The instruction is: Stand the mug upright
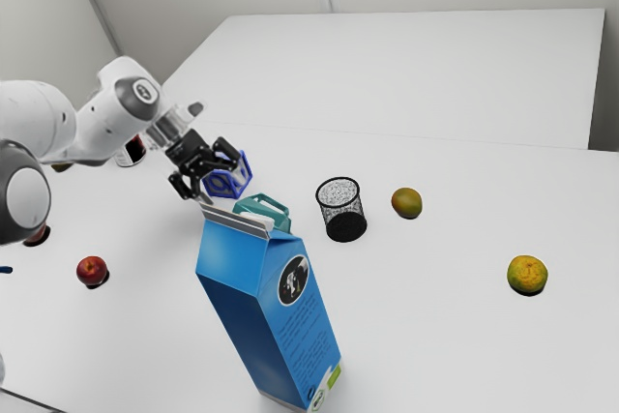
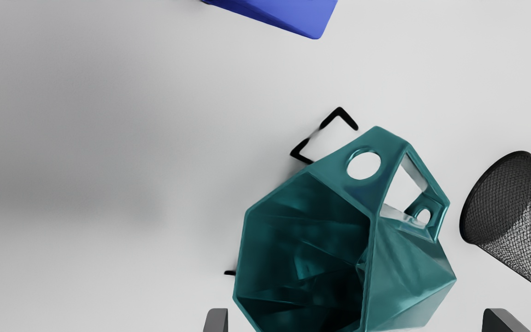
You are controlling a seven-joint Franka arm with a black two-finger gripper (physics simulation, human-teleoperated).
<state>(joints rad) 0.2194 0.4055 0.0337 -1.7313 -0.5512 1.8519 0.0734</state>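
the end effector (image 2: 358, 320) is open, its two tips wide apart with nothing held between them, and it hangs above the worktop (image 1: 426, 336). just by it is the mug (image 2: 408, 272), teal and tipped onto its side on the worktop, so it is not upright as the task wants. in the wrist view its mouth is turned partly toward the camera, and the handle (image 2: 437, 189) stands out from the wall on the side nearer the wire cup (image 1: 341, 210).

the step in hand looks to be getting a grip on the mug. the next move likely calls for coming down with one finger on either side of the body or the handle, closing, then lifting a little and turning it until the mouth faces up and the base can sit flat.

a blue object (image 1: 227, 177) lies near the mug, and the wire cup stands on another side, so the turn needs care around both. the tall carton (image 1: 256, 287) hides part of the mug in the exterior view; farther out are a mango (image 1: 406, 203), an orange (image 1: 527, 275) and an apple (image 1: 92, 270).
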